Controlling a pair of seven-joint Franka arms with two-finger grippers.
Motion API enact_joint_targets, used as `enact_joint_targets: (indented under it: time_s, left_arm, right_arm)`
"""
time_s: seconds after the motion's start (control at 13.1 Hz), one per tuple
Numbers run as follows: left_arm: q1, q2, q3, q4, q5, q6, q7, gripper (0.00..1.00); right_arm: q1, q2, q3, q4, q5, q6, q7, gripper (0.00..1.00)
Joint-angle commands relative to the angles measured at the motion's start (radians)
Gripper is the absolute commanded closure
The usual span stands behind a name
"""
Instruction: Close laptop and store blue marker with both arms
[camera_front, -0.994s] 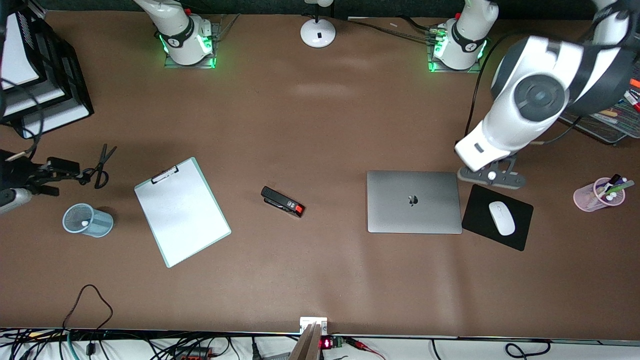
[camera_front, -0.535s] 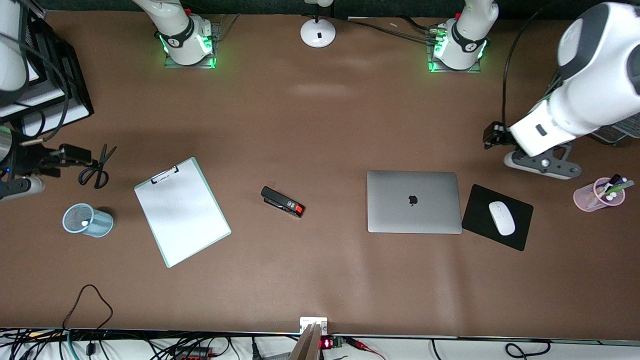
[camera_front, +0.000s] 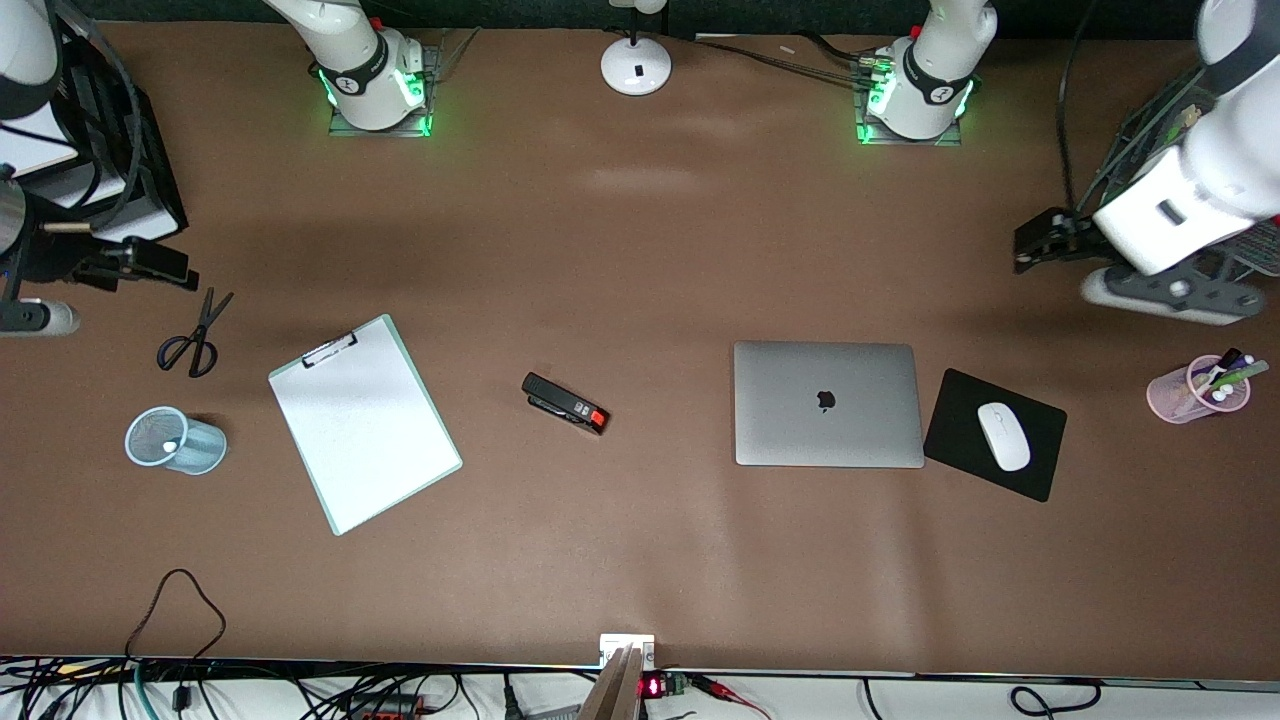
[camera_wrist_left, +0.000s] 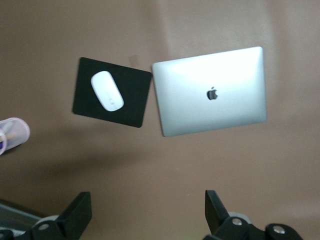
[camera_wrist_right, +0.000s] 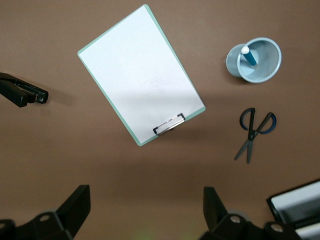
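The laptop (camera_front: 825, 403) lies shut on the table, silver lid up with the dark apple logo; it also shows in the left wrist view (camera_wrist_left: 210, 90). The blue marker (camera_wrist_right: 248, 55) stands white end up in a light blue mesh cup (camera_front: 175, 440) toward the right arm's end. My left gripper (camera_front: 1032, 245) is open and empty, high over bare table near the mousepad (camera_front: 995, 433); its own view (camera_wrist_left: 147, 197) shows the jaws wide apart. My right gripper (camera_front: 165, 265) is open and empty over the table by the scissors (camera_front: 195, 335); its own view (camera_wrist_right: 146, 192) shows the same.
A clipboard (camera_front: 365, 425) and a black stapler (camera_front: 565, 403) lie mid-table. A white mouse (camera_front: 1003, 436) sits on the mousepad. A pink cup (camera_front: 1197, 390) holds pens. A black file tray (camera_front: 100, 160) and a lamp base (camera_front: 636, 65) stand along the edges.
The left arm has swung away from the laptop toward its own end of the table. The right gripper has drawn back from over the scissors toward the file tray. Nothing on the table moved.
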Motion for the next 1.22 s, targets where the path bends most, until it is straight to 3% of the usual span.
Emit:
enact_joint_targets:
  time_s: [0.0, 0.31, 0.54, 0.84, 1.15]
  left_arm:
    - [-0.139, -0.050, 0.168, -0.053, -0.014, 0.013, 0.001, 0.00]
    - [-0.147, -0.163, 0.175, -0.271, 0.000, 0.171, 0.011, 0.00]
    - [-0.147, -0.153, 0.163, -0.262, 0.001, 0.162, 0.010, 0.00]
    - [-0.147, -0.121, 0.095, -0.200, 0.072, 0.119, 0.002, 0.00]
    - [-0.141, -0.121, 0.094, -0.197, 0.064, 0.119, 0.008, 0.00]
  right_arm:
    - [0.029, -0.111, -0.001, -0.107, -0.032, 0.021, 0.053, 0.00]
    - [0.035, -0.237, -0.001, -0.248, -0.034, 0.111, 0.054, 0.00]
    - [0.035, -0.254, 0.000, -0.260, -0.034, 0.127, 0.055, 0.00]
    - [0.035, -0.254, 0.000, -0.248, -0.032, 0.136, 0.067, 0.00]
    - [0.031, -0.236, -0.001, -0.218, -0.031, 0.135, 0.096, 0.00]
